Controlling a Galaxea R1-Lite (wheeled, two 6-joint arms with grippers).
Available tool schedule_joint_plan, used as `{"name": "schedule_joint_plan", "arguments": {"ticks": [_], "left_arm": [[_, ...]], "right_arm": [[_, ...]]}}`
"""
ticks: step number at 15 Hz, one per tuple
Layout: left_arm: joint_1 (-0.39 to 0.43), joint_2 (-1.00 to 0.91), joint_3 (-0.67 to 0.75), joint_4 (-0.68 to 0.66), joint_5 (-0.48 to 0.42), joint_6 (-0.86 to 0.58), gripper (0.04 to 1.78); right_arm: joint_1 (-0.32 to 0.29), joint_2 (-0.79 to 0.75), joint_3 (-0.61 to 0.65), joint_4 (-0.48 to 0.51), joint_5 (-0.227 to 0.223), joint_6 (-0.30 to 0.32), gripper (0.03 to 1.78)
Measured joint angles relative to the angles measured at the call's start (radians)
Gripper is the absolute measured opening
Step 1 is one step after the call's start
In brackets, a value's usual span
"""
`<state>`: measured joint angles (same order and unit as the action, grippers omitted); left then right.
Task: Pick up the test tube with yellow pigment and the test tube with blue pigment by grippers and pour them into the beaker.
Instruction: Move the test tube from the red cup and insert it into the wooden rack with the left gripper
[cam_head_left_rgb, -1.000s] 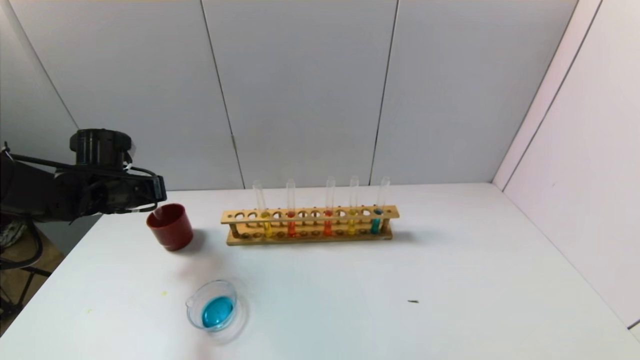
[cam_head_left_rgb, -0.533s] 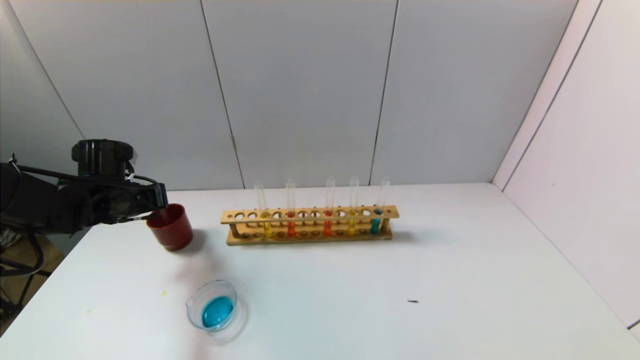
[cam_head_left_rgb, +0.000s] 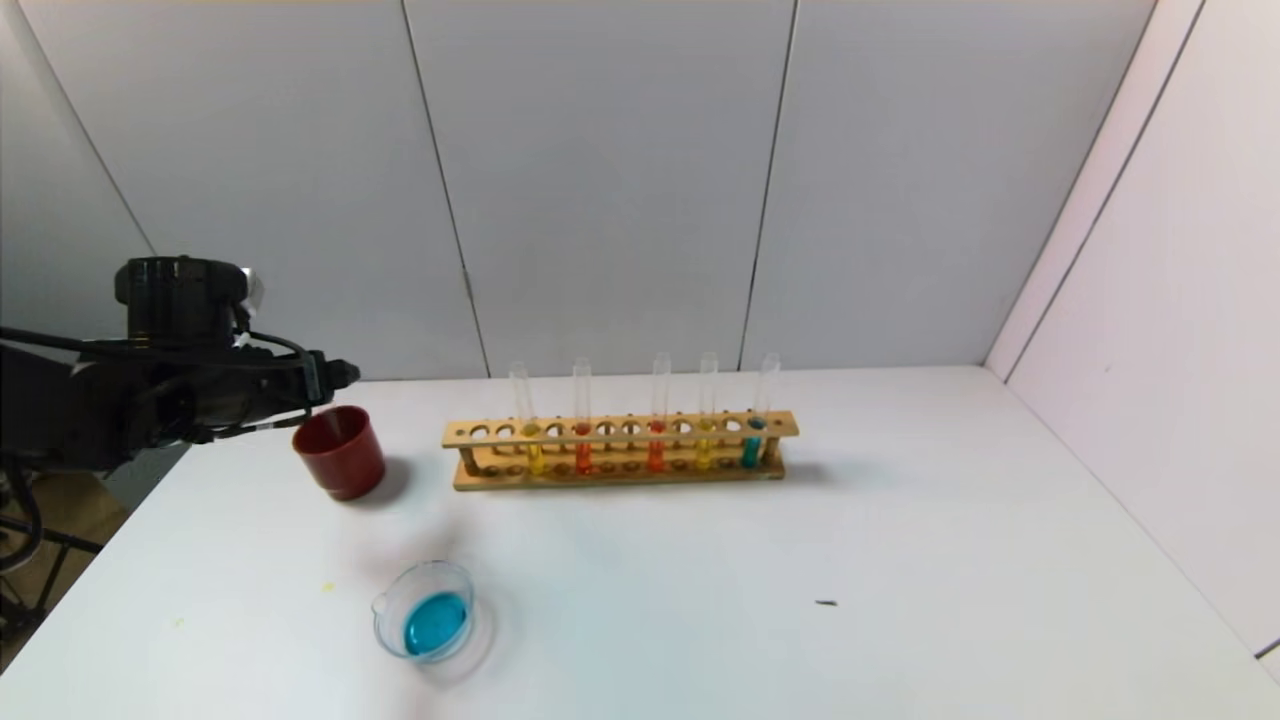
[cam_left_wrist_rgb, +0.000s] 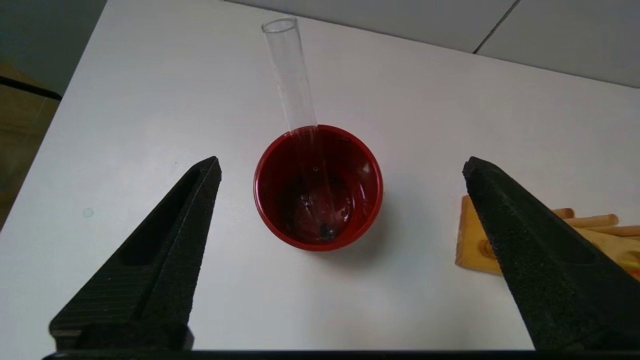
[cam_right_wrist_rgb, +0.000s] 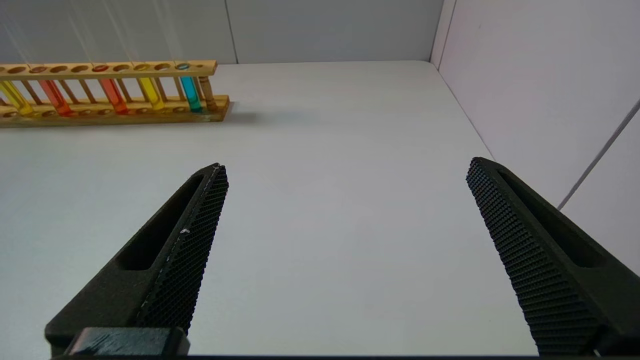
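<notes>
A white table fills the lower frame, carrying at centre a wooden rack where the test tube with yellow pigment and the test tube with blue pigment stand upright side by side. At left, the left end effector hangs released above a red cup holding an empty tube; the right end effector is likewise spread over bare table. The beaker, blue liquid inside, sits lower left of centre.

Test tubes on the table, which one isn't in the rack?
The empty clear tube, leaning inside the red cup below the open left hand. The others stand in the wooden rack, holding coloured liquid.
</notes>
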<state>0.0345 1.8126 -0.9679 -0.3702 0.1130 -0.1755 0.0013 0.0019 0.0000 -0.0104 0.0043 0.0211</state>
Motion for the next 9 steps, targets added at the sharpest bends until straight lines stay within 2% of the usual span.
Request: {"name": "schedule_joint_plan", "arguments": {"ticks": [9], "left_arm": [[-0.158, -0.237, 0.116, 0.025, 0.013, 0.001, 1.75]], "right_arm": [[0.000, 0.000, 0.000, 0.000, 0.000, 0.000, 1.74]]}}
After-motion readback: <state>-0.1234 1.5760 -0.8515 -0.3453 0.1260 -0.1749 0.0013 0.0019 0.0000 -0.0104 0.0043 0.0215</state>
